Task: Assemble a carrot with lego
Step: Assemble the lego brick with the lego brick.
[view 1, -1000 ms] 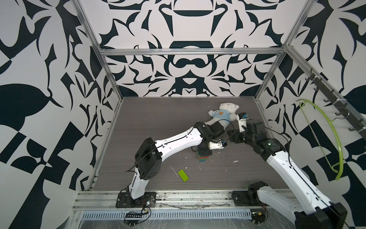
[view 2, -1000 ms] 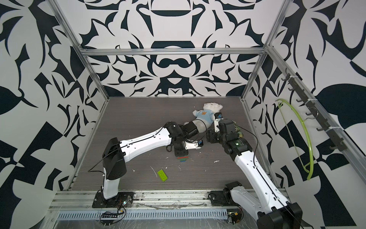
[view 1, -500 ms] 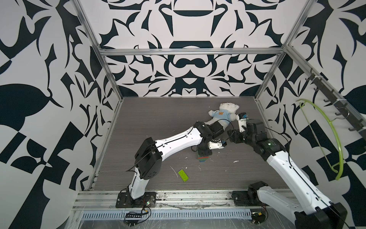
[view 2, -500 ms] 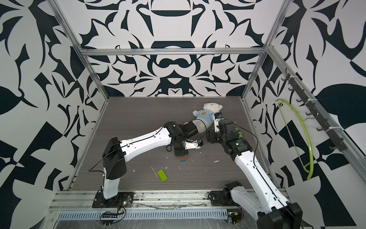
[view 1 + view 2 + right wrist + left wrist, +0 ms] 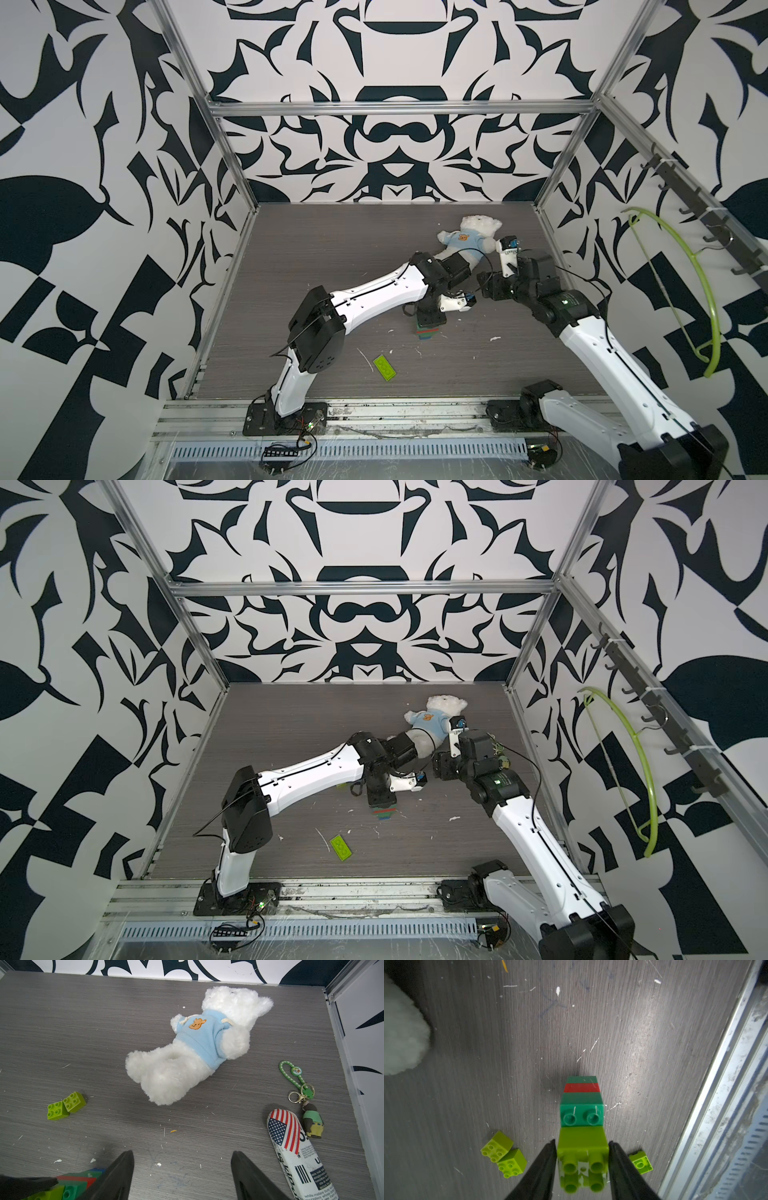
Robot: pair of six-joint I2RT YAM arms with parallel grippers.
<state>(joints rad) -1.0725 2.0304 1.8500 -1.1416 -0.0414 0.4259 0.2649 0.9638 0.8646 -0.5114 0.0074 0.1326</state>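
M: Jaws of the left gripper [image 5: 582, 1141] stand narrow, one finger on each side of the lime top brick [image 5: 581, 1159]. Pressing it or merely flanking it: cannot tell.

T: And the carrot [image 5: 581, 1103]?

M: Straight ahead of those jaws, standing on the table [image 5: 488, 1043]. Its long axis runs in line with the fingers: lime nearest, then dark green, red band, dark green beyond. Two dark green studs show bare just past the lime brick.

T: Loose pieces?

M: A lime pair [image 5: 503, 1155] lies outside one finger and a small lime brick [image 5: 640, 1162] outside the opposite finger. That last piece [image 5: 384, 368] shows in a top view too.

T: Right gripper [image 5: 182, 1152]?

M: Jaws wide, nothing between them. The carrot [image 5: 79, 1180] lies just outside one of its fingers; the teddy bear [image 5: 193, 1047] is well ahead.

T: Judgement: the left arm is nearer. Any press or lift should follow that axis, or the stack may tip.
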